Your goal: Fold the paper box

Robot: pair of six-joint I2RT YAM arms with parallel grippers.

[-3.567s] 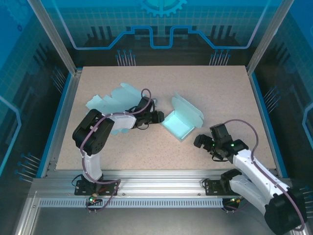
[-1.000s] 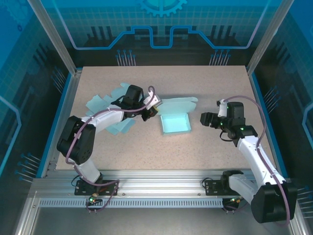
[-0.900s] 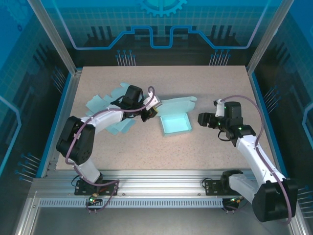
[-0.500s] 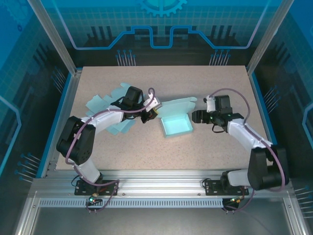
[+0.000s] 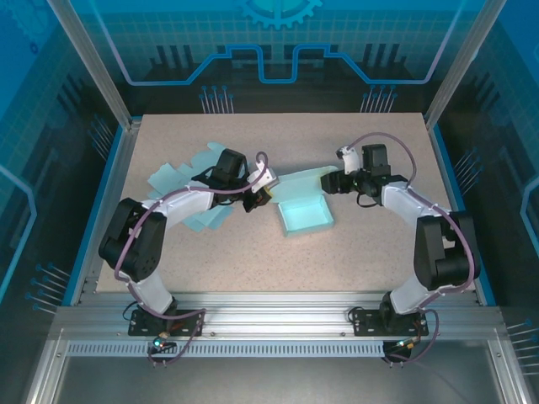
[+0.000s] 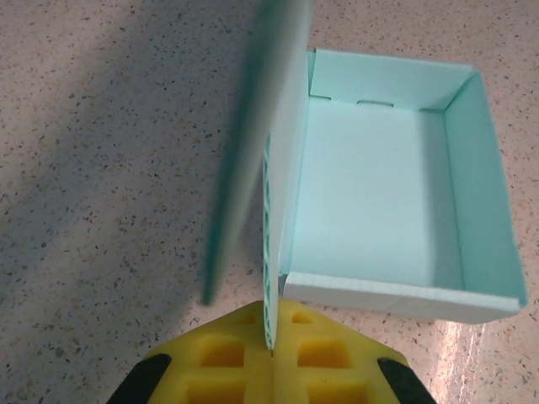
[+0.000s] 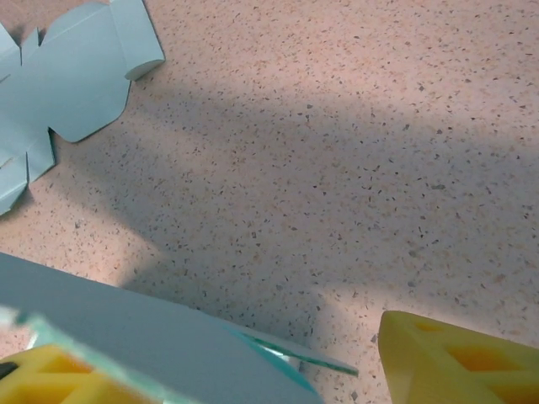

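Box point(image 5: 305, 217) is set centrally on the surface point(image 5: 253, 269), tray open. Its raised lid point(image 5: 307, 178) is pinched by the left jaws; the lid's other end is flanked by the right jaws, which are spread.

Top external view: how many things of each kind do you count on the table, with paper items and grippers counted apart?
Partly folded paper box: 1
Pile of flat paper blanks: 1 (the sheets overlap, so their number is unclear)
Grippers: 2, the left gripper and the right gripper
Total: 4
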